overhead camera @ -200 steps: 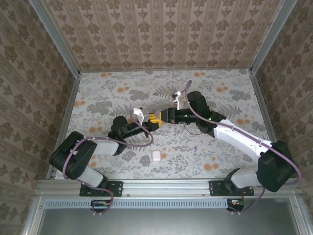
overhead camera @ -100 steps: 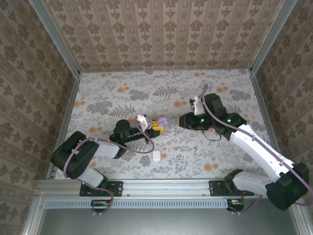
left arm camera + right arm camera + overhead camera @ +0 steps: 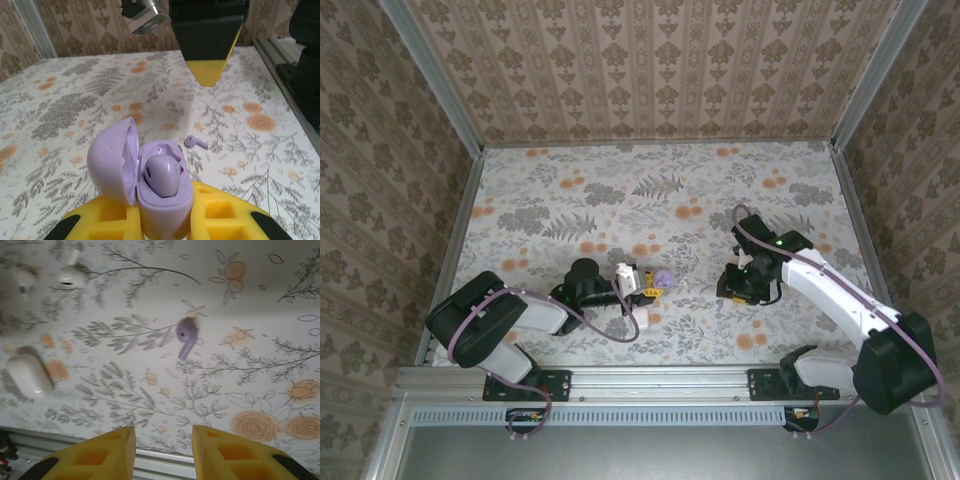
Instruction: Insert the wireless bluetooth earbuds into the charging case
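- Purple earbud (image 3: pixel 185 335) lies loose on the flowered table (image 3: pixel 280 305), ahead of the right gripper (image 3: pixel 162 434), whose yellow fingers stand apart with nothing between them.
- Its long axis runs roughly toward that gripper, a little aslant, with the stem end nearer the fingers.
- Across from it, the left gripper (image 3: pixel 167 222) is clamped on the base of the purple charging case (image 3: pixel 172 202). The lid is swung open to one side, and one seated earbud (image 3: pixel 162 175) is already in its well.
- Seen from the case, the loose bud sits just beyond it and a little to the right, on its side.
- I'd judge the right arm the one to fetch it, since its fingers are free and the left is busy holding the case steady.
- Near the left arm, a white case (image 3: pixel 27 375) and two white earbuds (image 3: pixel 72 276) lie on the table, and neither gripper touches them.
- No brand, label or writing is readable on anything.
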